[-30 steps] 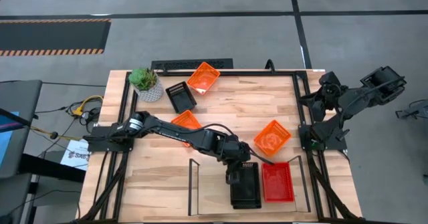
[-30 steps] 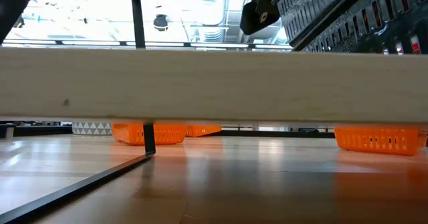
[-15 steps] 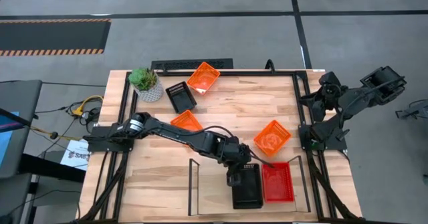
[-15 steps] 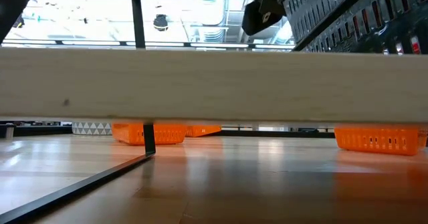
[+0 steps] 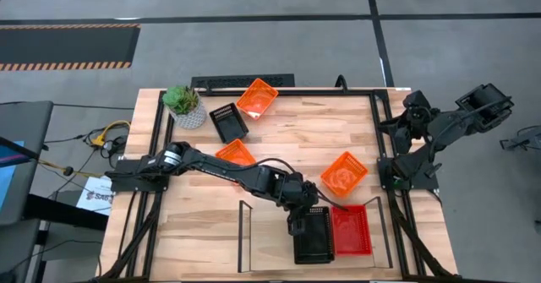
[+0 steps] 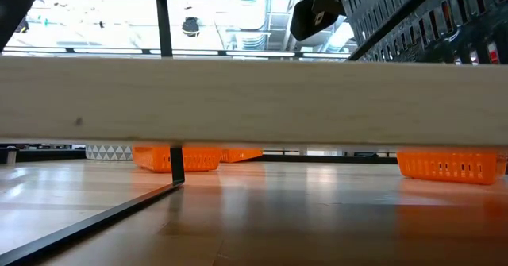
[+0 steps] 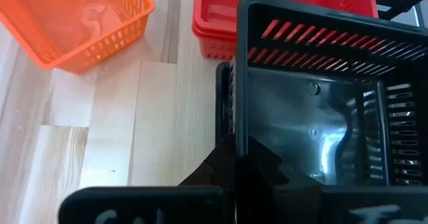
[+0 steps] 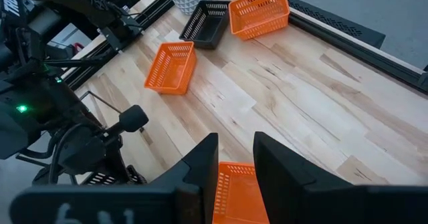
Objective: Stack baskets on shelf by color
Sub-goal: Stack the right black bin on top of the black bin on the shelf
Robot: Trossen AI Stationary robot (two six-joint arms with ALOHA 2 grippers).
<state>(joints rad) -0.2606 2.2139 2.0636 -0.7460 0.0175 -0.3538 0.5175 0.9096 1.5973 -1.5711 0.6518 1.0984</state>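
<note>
One black basket (image 5: 312, 236), gripped by the left gripper (image 5: 297, 224), had slid farther onto the shelf (image 5: 270, 253) beside the red stack (image 5: 350, 230); placement looked nearly finished. The right gripper (image 8: 235, 158) waited open.

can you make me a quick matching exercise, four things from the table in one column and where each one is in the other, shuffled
Things:
1. potted plant
2. red baskets
3. right gripper
4. black basket in the left gripper

Places:
A. on the shelf, at its right end
B. far left corner of the table
C. on the shelf, just left of the red stack
D. above the table's right edge, open, idle

Pairs: 1-B, 2-A, 3-D, 4-C
</note>
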